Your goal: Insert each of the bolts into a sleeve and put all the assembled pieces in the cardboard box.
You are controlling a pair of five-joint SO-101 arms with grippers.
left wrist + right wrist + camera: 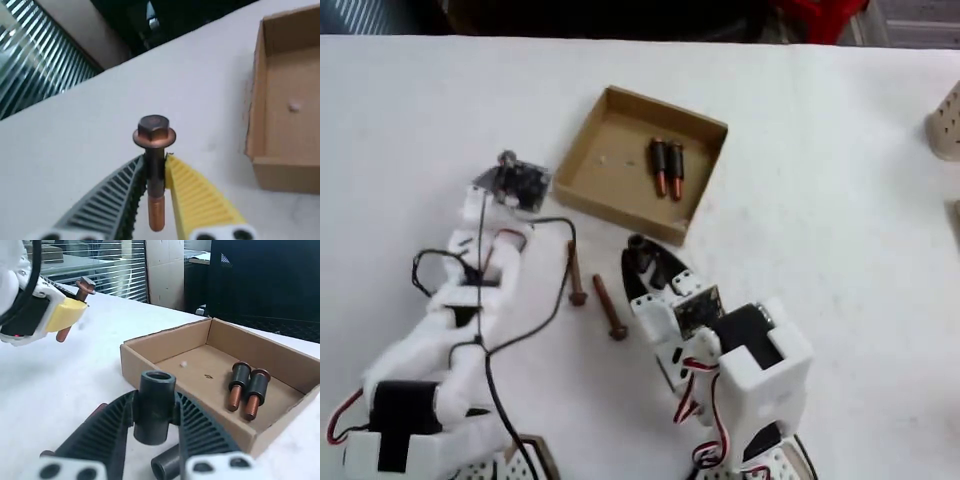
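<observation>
My left gripper (155, 167) is shut on a copper bolt (154, 134), head up, held just left of the cardboard box (610, 190); the high view shows this gripper (508, 172) beside the box's left corner. My right gripper (153, 399) is shut on an upright black sleeve (152, 415) just in front of the box (150, 352). A second black sleeve (166, 467) lies on the table under it. Two assembled pieces (667, 166) lie side by side in the box. Two loose bolts (574, 268) (609, 306) lie between the arms.
A black cable (548, 300) loops over the table beside the loose bolts. A beige perforated object (945, 122) stands at the right edge. The table's far edge (640, 38) runs behind the box.
</observation>
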